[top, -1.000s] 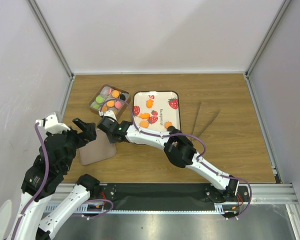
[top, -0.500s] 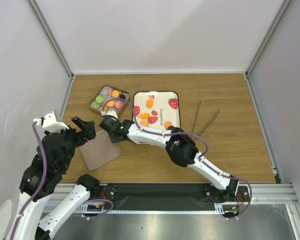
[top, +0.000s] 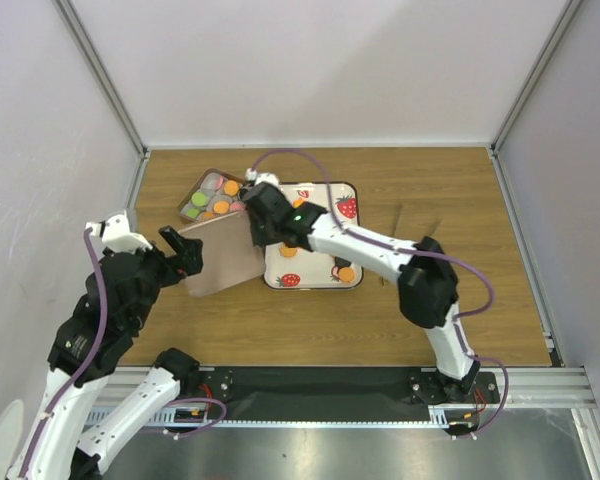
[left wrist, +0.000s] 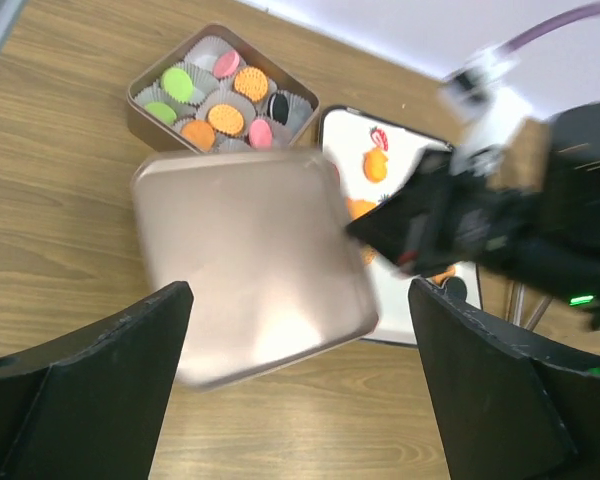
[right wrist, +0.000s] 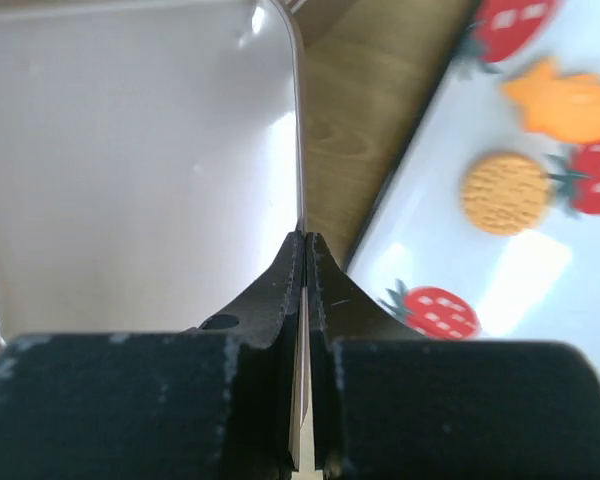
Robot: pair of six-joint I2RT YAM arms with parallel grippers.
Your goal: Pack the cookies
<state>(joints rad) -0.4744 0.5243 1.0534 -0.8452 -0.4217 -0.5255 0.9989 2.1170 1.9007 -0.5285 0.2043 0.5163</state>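
Cookies (left wrist: 225, 118), small round discs in orange, pink, green and black, are sitting inside the open brown tin (left wrist: 145, 125). The right gripper (right wrist: 302, 240) is pinching the flat pinkish-brown metal lid (left wrist: 250, 290) by its edge, probably to cover them. The left gripper (top: 182, 252) is hovering wide open beside it.

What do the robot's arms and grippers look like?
The left arm and right arm are white shells with black joints, each trailing a purple cable. A green light glows near the right wrist. Fingers are flat black wedges.
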